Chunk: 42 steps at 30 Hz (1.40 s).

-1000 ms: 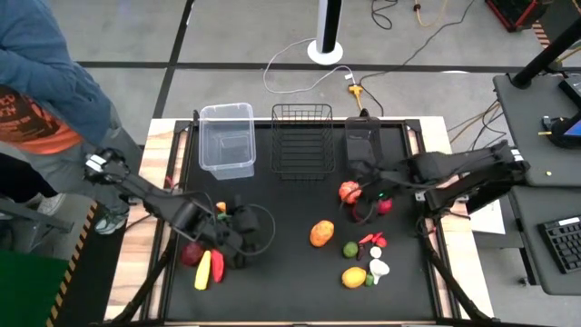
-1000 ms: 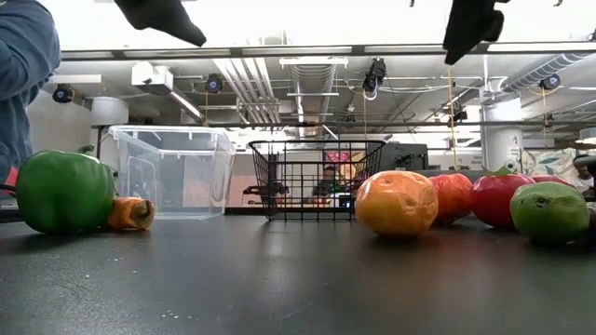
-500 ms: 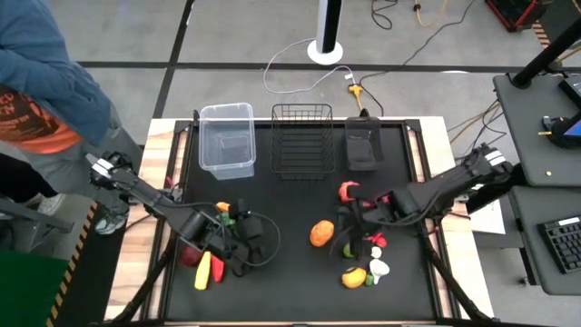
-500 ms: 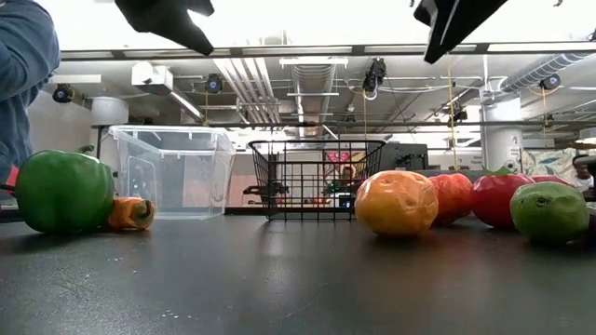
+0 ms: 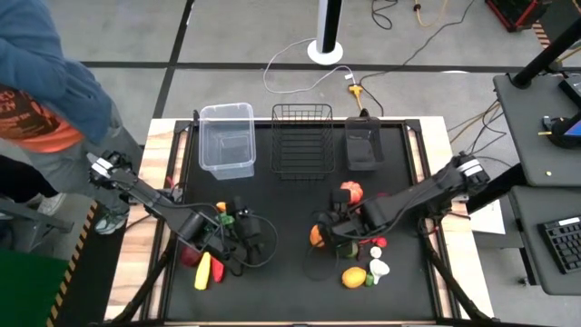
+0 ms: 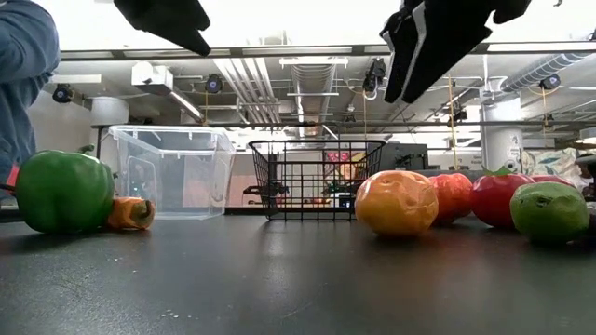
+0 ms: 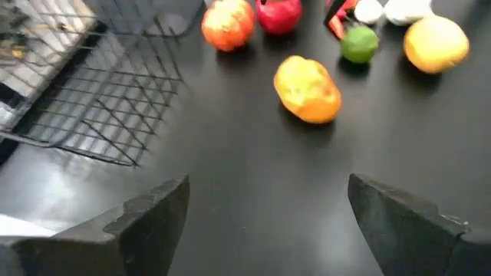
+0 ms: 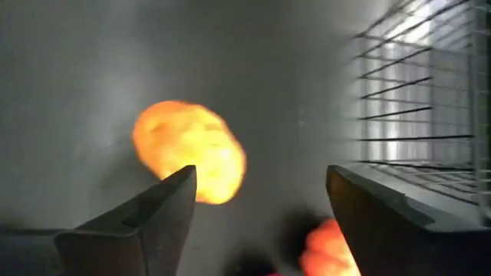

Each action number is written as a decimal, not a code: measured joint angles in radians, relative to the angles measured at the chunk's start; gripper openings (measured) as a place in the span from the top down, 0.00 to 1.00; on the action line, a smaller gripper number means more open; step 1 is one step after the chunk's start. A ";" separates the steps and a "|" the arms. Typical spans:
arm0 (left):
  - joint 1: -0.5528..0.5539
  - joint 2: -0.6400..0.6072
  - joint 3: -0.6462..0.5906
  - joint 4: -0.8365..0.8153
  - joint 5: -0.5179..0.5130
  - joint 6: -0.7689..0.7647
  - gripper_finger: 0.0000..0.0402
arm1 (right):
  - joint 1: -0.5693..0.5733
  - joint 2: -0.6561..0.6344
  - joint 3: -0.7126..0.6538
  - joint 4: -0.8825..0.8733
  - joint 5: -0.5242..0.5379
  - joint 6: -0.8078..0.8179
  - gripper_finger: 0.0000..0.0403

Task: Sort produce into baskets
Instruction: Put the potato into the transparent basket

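Note:
My right gripper (image 5: 330, 234) hangs open just above the table's middle, right beside an orange produce piece (image 5: 317, 234). In its wrist view that piece (image 8: 189, 149) lies ahead of the open fingers, untouched. My left gripper (image 5: 247, 234) waits open at the near left, over a green pepper (image 6: 63, 191) and a carrot (image 6: 130, 212). A red-orange tomato (image 5: 350, 193), a yellow fruit (image 5: 354, 277) and white pieces (image 5: 379, 269) lie on the mat. The clear tub (image 5: 227, 138), wire basket (image 5: 302, 138) and dark bin (image 5: 362, 145) stand along the far edge.
A red fruit (image 5: 189, 256), a yellow banana (image 5: 203, 271) and a red chili (image 5: 216, 266) lie at the near left. A green lime (image 6: 549, 211) and a red apple (image 6: 498, 198) sit near the right arm. A person (image 5: 41, 82) stands beyond the table's left edge.
My right gripper has swung from beside the tomato toward the table's left and near edge, sinking and rolling its wrist, and now hangs at the orange piece. No produce has moved.

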 joint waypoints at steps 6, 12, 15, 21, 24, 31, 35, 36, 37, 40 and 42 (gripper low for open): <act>0.000 0.003 -0.001 -0.001 0.011 0.005 0.16 | -0.001 0.004 -0.003 -0.001 -0.073 -0.017 0.19; 0.000 0.003 -0.003 -0.003 -0.018 0.027 0.16 | 0.001 0.042 -0.006 0.002 -0.081 -0.067 0.13; 0.000 0.003 -0.003 -0.008 -0.021 0.026 0.16 | 0.001 0.072 -0.009 0.006 -0.082 -0.093 0.12; 0.000 0.003 -0.004 -0.028 -0.008 0.025 0.16 | 0.001 0.138 -0.009 0.047 -0.084 -0.150 0.12; 0.000 0.003 -0.004 -0.042 -0.009 0.024 0.16 | 0.001 0.170 -0.009 0.064 -0.106 -0.172 0.12; 0.000 0.003 -0.004 -0.043 -0.015 0.021 0.16 | -0.014 0.238 -0.009 0.066 -0.108 -0.208 0.12; 0.000 0.003 -0.004 -0.044 -0.015 0.007 0.16 | -0.019 0.253 -0.010 0.082 -0.107 -0.239 0.12; 0.000 0.003 -0.004 -0.044 -0.015 0.002 0.16 | -0.020 0.253 -0.010 0.095 -0.107 -0.248 0.12; 0.000 0.003 -0.004 -0.044 -0.015 -0.001 0.16 | -0.022 0.252 -0.010 0.098 -0.107 -0.253 0.12; 0.000 0.003 -0.004 -0.046 -0.015 -0.010 0.16 | -0.024 0.248 -0.010 0.115 -0.108 -0.259 0.15; 0.000 0.003 -0.004 -0.049 -0.015 -0.019 0.16 | -0.027 0.246 -0.010 0.112 -0.108 -0.260 0.17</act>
